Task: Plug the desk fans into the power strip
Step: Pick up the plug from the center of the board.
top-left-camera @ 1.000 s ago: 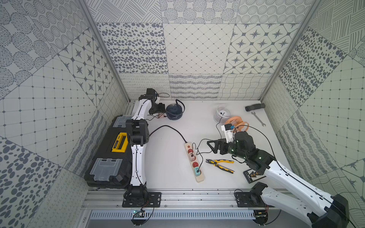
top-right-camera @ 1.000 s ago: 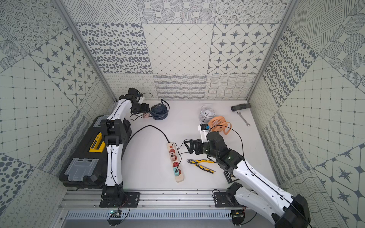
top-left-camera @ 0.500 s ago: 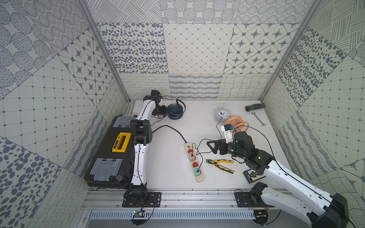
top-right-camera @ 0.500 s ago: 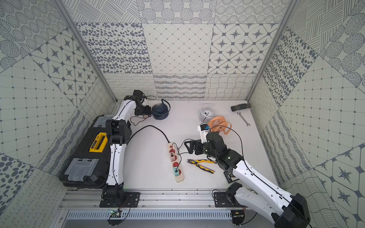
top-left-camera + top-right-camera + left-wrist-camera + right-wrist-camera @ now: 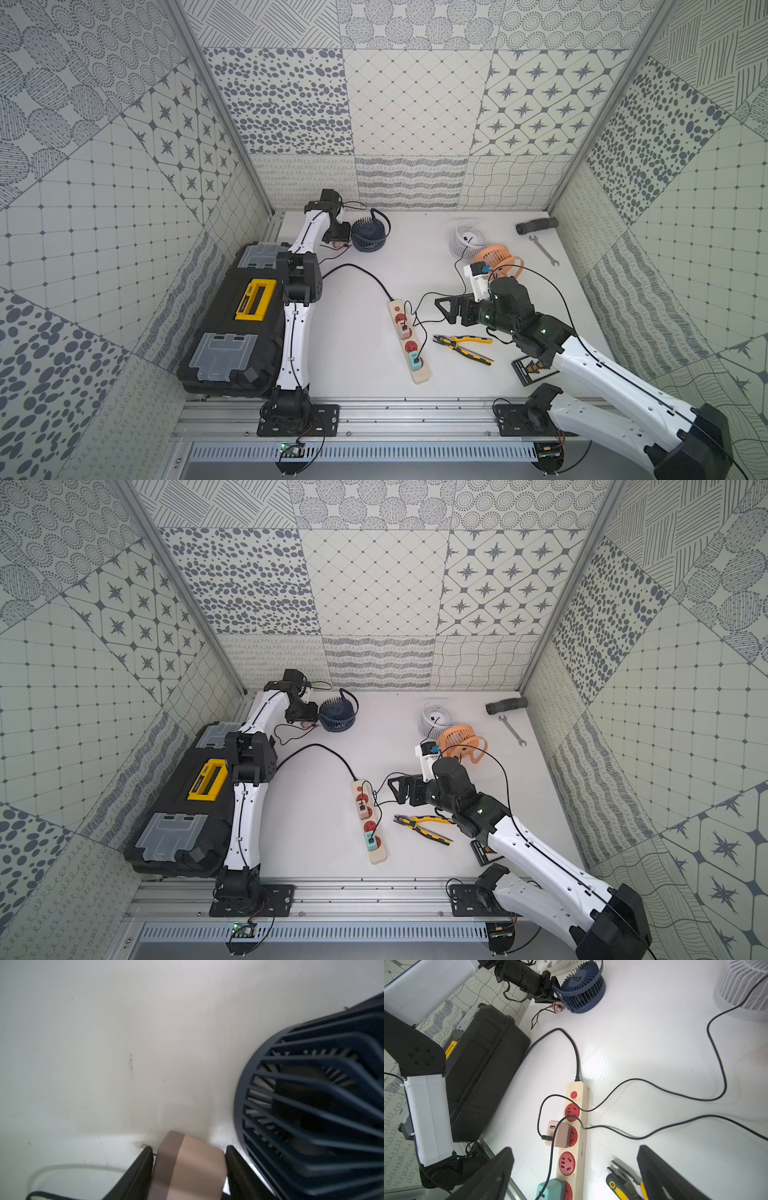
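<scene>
The navy desk fan stands at the back left. Beside it my left gripper is shut on the fan's pink plug block, a finger against each side. The cream power strip lies mid-table, with a pink adapter and a teal adapter in two of its red sockets. My right gripper hangs open just right of the strip, with nothing in it.
A black and yellow toolbox fills the left side. Yellow pliers lie under my right gripper. A white fan, an orange fan, a wrench and a black cylinder sit at the back right. Black cords cross the strip.
My left arm has shifted closer to the navy fan and its jaws have narrowed onto the pink plug block. The right arm has not moved.
</scene>
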Motion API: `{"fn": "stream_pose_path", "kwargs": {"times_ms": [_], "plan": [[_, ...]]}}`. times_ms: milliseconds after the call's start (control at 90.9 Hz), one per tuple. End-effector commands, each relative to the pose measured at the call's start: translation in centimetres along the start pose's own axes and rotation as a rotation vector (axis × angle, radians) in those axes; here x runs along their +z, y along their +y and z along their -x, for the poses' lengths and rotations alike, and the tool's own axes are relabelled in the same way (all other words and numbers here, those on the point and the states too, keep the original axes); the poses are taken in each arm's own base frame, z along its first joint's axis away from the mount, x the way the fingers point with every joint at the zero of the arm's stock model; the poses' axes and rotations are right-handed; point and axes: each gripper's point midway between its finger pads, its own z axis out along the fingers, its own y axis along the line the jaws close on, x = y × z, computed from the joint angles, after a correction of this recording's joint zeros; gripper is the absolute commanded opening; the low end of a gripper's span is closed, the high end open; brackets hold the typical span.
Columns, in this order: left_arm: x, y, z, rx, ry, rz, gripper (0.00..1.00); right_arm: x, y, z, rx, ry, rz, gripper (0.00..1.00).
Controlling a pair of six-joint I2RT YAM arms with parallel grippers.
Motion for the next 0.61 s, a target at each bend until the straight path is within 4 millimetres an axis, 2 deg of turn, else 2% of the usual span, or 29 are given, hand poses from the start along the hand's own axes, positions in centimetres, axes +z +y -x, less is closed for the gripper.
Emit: {"fn": "stream_pose_path", "kwargs": {"times_ms": [0, 154, 385, 594], "plan": [[0.7, 0.6, -2.0, 0.017, 0.082, 0.035, 0.6, 0.0, -0.1, 0.6, -0.01, -0.033, 0.0, 0.97], [0.3, 1.2, -2.0, 0.021, 0.083, 0.071, 0.68, 0.1, -0.1, 0.5, -0.009, -0.031, 0.004, 0.97], [1.1, 0.1, -2.4, 0.01, 0.094, 0.01, 0.71, 0.1, -0.2, 0.4, -0.009, -0.027, -0.001, 0.97], [1.2, 0.3, -2.9, 0.017, 0.108, 0.021, 0.59, 0.1, -0.3, 0.4, -0.009, -0.033, -0.008, 0.97]]}}
